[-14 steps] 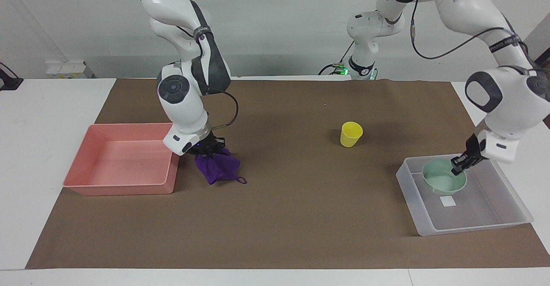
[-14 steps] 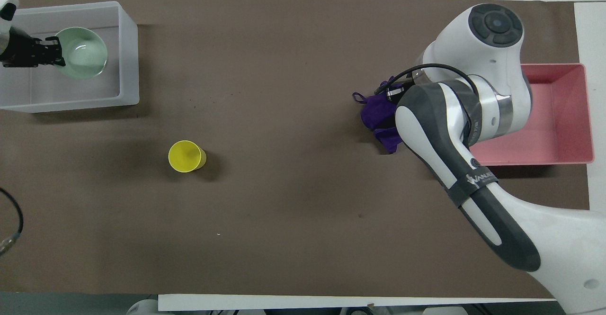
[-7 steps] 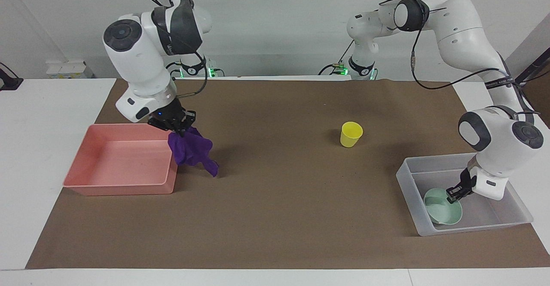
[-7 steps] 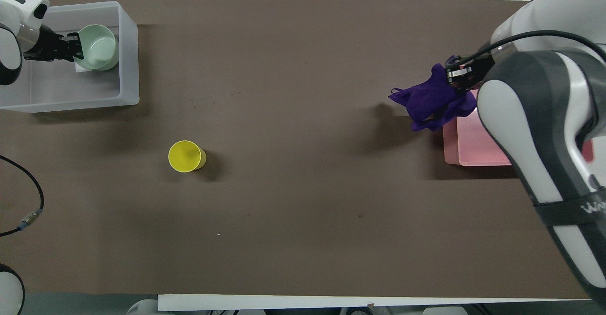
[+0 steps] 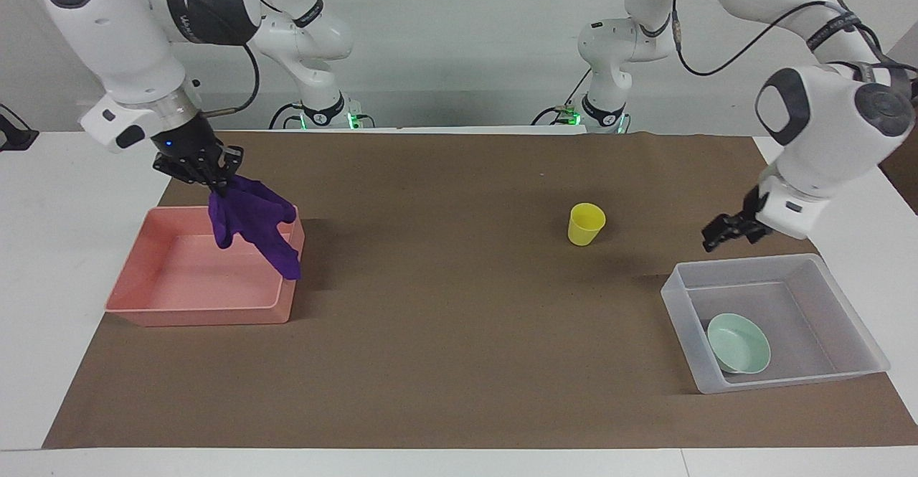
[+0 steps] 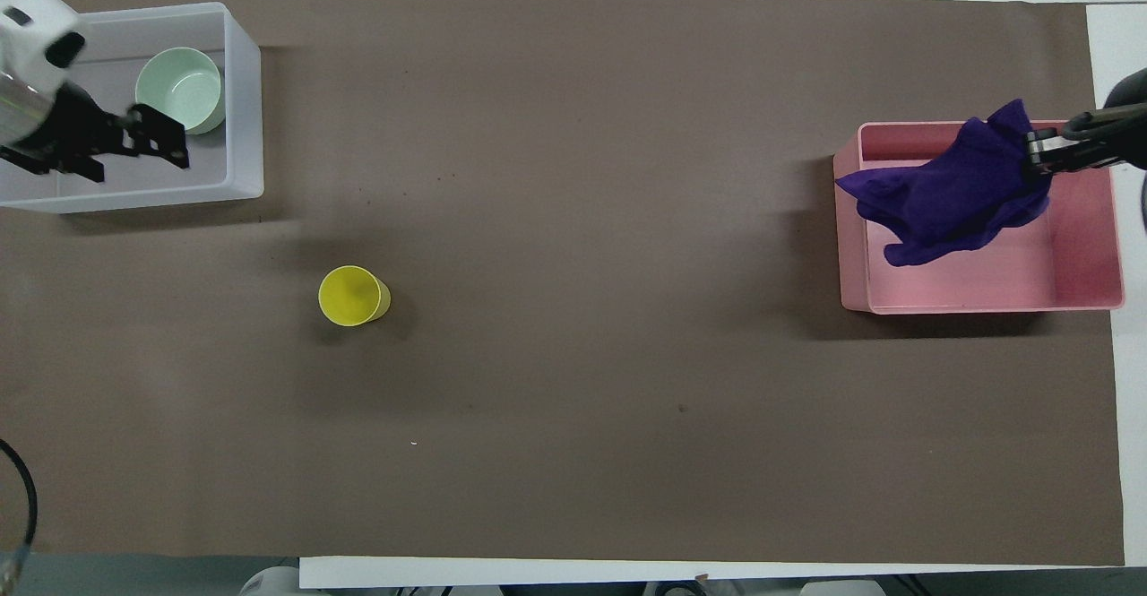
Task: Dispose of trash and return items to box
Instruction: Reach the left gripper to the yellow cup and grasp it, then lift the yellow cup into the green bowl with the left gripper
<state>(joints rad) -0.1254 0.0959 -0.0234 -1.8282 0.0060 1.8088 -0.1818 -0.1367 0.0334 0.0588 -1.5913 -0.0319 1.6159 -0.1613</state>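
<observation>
**Ana:** Right gripper [image 5: 215, 179] first: it is clenched on the top of the purple rag [image 5: 251, 229], which hangs from it over the pink tray [image 5: 143, 308]. The lowest tail of the cloth dangles at the tray's wall on the side toward the left arm, and in the overhead view most of the rag lies over the tray's floor, below the gripper.

**Ben:** So the trash isn't dropped yet?

**Ana:** No, I'd judge that step nearly done; the fingers only need to release. The tray under it holds nothing else that I can see.

**Ben:** And the left gripper [image 5: 721, 233]?

**Ana:** It hangs in the air with nothing between its fingers, which look spread in the overhead view. It is over the edge of the translucent box [image 5: 678, 298] on the side nearer the robots. The mint-green bowl [image 5: 739, 344] sits below it on the box floor, in the corner away from the robots, free of the gripper. That item counts as returned.

**Ben:** What's left, then?

**Ana:** The yellow cup [image 5: 586, 224]. It stands upright on the brown mat [image 5: 459, 362], off toward the right arm's end from the left gripper, well apart from it and outside the box. By my reckoning the cup is the last piece to be put away.
</observation>
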